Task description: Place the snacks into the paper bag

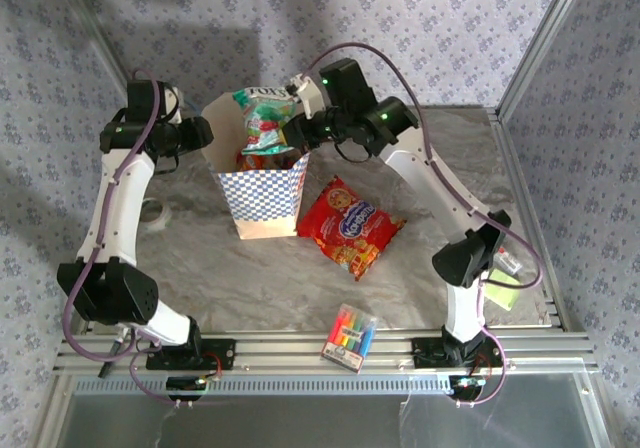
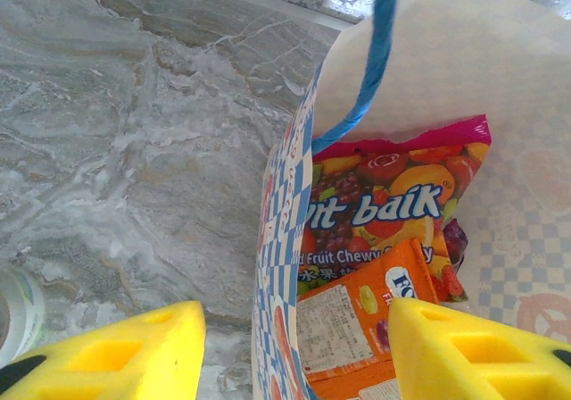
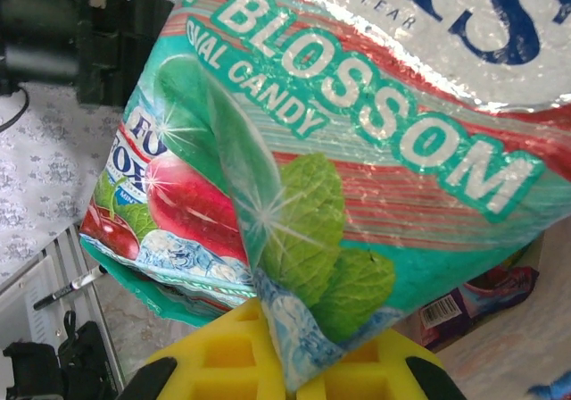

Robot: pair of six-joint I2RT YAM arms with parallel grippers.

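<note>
Green-red packet (image 3: 357,159) = light, crinkly, slippery imo, best pinched at an edge. Right pincer (image 3: 294,364) grips it over the paper bag (image 1: 262,193); left pincer (image 2: 294,346) open, straddling bag's rim.

This is a robotics lab cell. A left arm (image 1: 118,193) and right arm (image 1: 440,183) are bolted to aluminium rails (image 1: 300,353) at the table's (image 1: 230,268) 6 o'clock edge, and patterned panels (image 1: 430,18) wall it in from 9 to 3 o'clock.
</note>
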